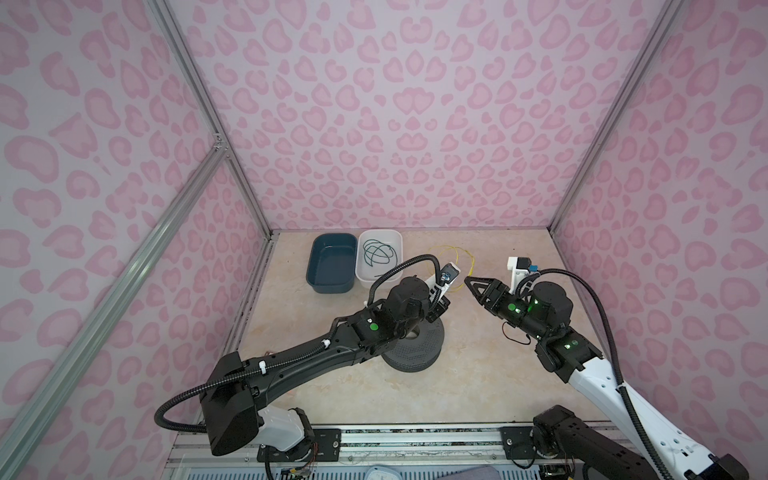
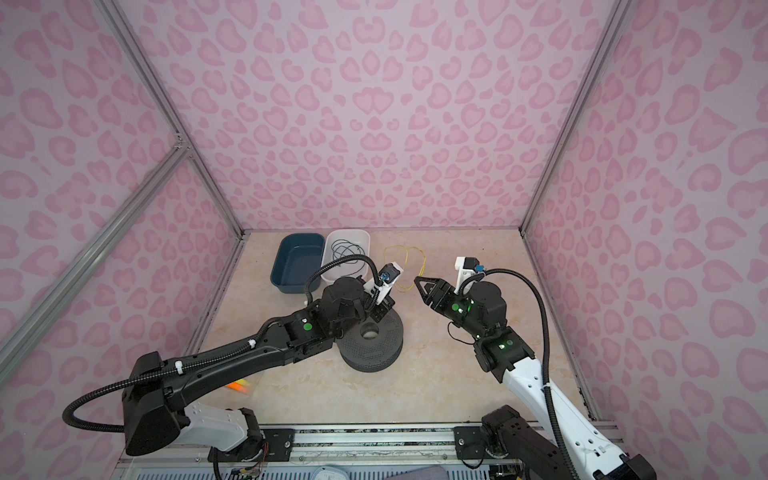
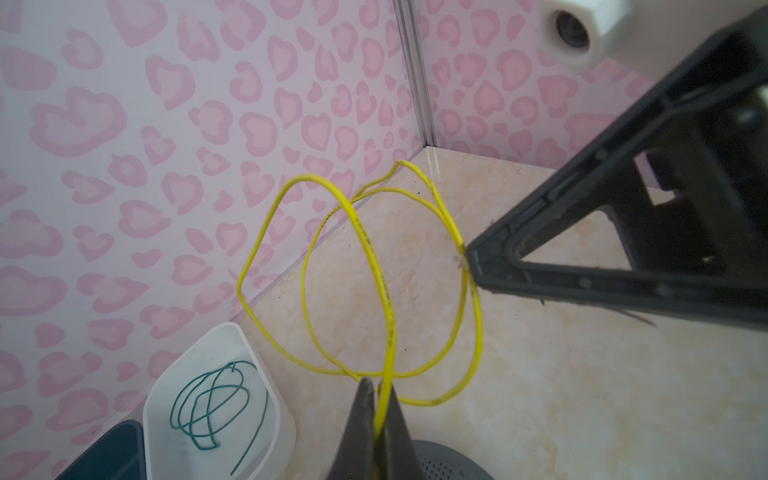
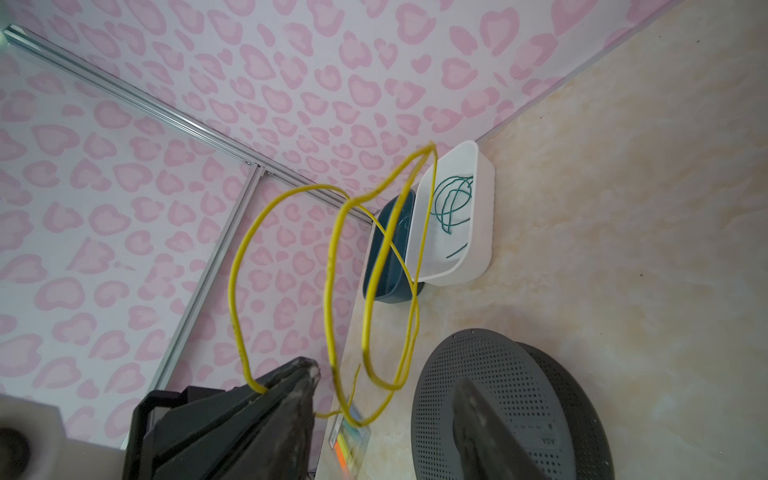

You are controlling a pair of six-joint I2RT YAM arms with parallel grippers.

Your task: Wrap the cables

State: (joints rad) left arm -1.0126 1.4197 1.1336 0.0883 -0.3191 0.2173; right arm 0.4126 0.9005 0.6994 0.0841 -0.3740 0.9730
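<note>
Left wrist view: the left gripper (image 3: 377, 384) is clamped on the yellow cable (image 3: 380, 282). The cable rises from between its fingers and opens into several loose loops held above the tabletop (image 3: 582, 395). The tip of the right gripper (image 3: 471, 259) sits right at one strand of those loops. Its fingers are apart. In both top views the loops hang between the two grippers, near the middle of the back edge. The green cable (image 3: 210, 407) lies coiled in a white bin (image 3: 286, 424) at the back edge. A blue bin (image 1: 330, 287) stands just beside it, toward the back left corner. A grey perforated reel (image 1: 415, 353) stands mid-tabletop, partly under the left arm.
</note>
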